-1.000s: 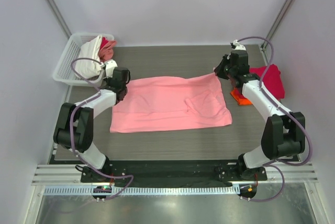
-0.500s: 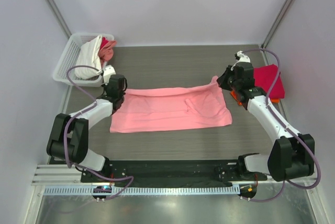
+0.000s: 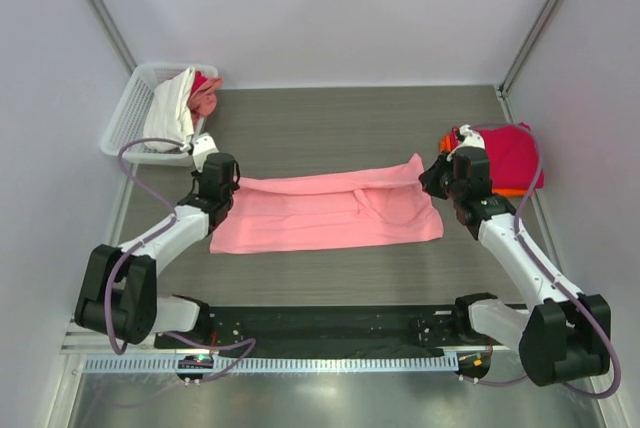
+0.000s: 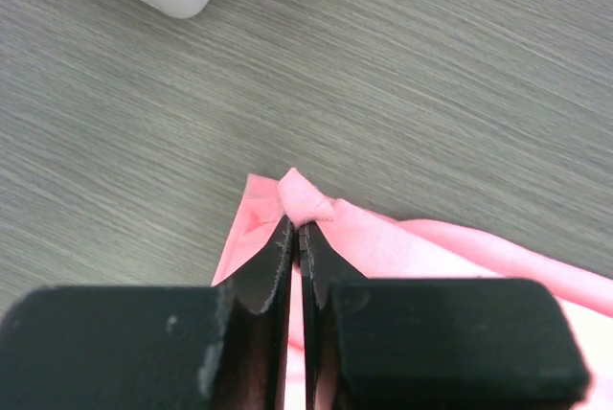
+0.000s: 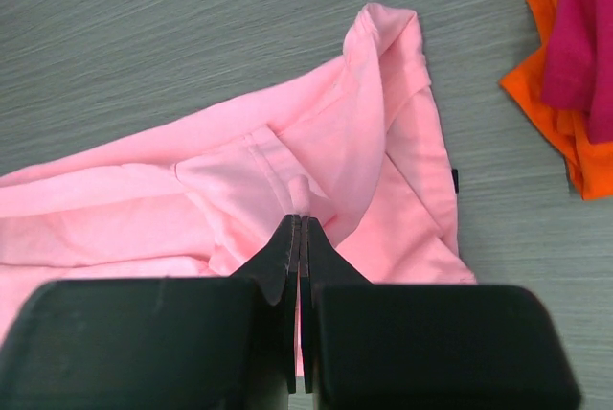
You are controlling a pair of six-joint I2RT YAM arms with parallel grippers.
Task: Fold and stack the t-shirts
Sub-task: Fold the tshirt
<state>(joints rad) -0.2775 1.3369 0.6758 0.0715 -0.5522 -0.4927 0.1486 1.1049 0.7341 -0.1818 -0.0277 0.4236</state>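
A large salmon-pink t-shirt [image 3: 330, 216] lies stretched left to right across the middle of the grey wood-grain tabletop [image 3: 340, 123], a second layer of its own cloth doubled over along its far side. The left gripper [image 3: 228, 188] sits low at the shirt's far left corner. In the left wrist view its jaws are pressed together with a small peak of pink cloth pinched between the tips. The right gripper [image 3: 430, 176] is at the far right corner, where the cloth rises in a rumpled ridge. Its jaws are likewise clamped tight on a little nub of the same shirt.

Over by the right edge of the tabletop, just behind the right arm, a crimson t-shirt [image 3: 512, 153] rests on top of an orange t-shirt [image 5: 541, 75], which peeks out from under it. At the far left corner stands a white lattice basket [image 3: 122, 130] holding a white t-shirt [image 3: 170, 113] and a bunched coral-pink t-shirt [image 3: 206, 95].
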